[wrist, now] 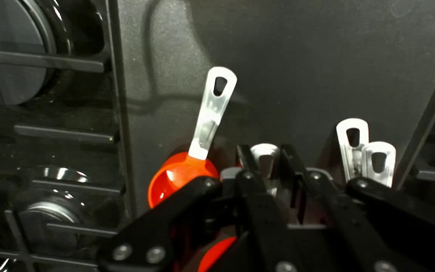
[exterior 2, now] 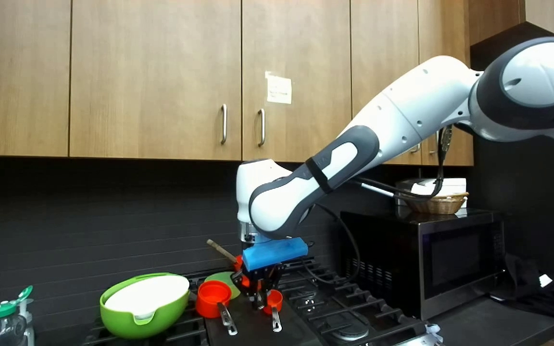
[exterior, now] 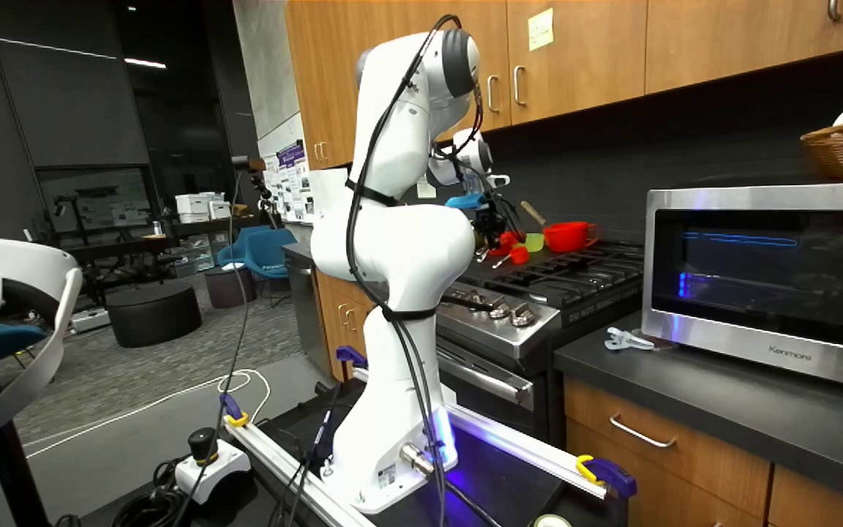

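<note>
My gripper (wrist: 266, 156) points down over the dark griddle plate, shut on the silver handle (wrist: 266, 149) of a measuring cup. That handle fills the gap between the black fingertips; its cup is mostly hidden behind the gripper. A small red measuring cup (wrist: 181, 177) lies close beside it on the left in the wrist view, its silver handle (wrist: 212, 109) pointing away. Across on the right are two overlapping silver handles (wrist: 353, 147). In an exterior view the gripper (exterior 2: 259, 294) stands between a larger red cup (exterior 2: 213, 297) and the small red cup (exterior 2: 273, 301).
Stove grates (wrist: 66, 136) flank the plate. A red pot (exterior: 566, 237) with a wooden stick (exterior: 533, 212) stands behind, near a green item (exterior 2: 224, 282). A green bowl (exterior 2: 113, 315) holds something white. Cabinets (exterior 2: 161, 77) hang above; a microwave (exterior 2: 459, 259) stands beside the stove.
</note>
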Robot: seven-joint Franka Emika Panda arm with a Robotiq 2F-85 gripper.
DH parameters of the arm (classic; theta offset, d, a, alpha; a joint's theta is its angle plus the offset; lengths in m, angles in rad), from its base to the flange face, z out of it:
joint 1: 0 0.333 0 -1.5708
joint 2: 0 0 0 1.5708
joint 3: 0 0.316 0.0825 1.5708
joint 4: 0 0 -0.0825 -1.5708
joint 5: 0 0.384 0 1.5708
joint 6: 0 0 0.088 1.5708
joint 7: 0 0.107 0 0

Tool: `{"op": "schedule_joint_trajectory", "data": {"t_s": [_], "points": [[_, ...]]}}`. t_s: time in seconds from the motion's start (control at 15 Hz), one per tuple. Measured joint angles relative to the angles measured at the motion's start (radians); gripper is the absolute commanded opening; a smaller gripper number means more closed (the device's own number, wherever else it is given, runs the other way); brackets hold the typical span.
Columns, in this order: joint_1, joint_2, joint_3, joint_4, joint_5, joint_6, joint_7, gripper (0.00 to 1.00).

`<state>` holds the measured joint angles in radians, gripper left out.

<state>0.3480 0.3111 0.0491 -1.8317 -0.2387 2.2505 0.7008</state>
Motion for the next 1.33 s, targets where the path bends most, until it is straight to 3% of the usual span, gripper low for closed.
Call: {"op": "schedule_joint_trajectory", "data": {"t_s": [0.6, 1.33], "points": [[-0.001, -0.004, 0.008, -0.015, 0.0, 0.0, 0.0, 1.0], [0.003, -0.045, 0.067, 0.01, 0.003, 0.008, -0.009, 1.0]]}}
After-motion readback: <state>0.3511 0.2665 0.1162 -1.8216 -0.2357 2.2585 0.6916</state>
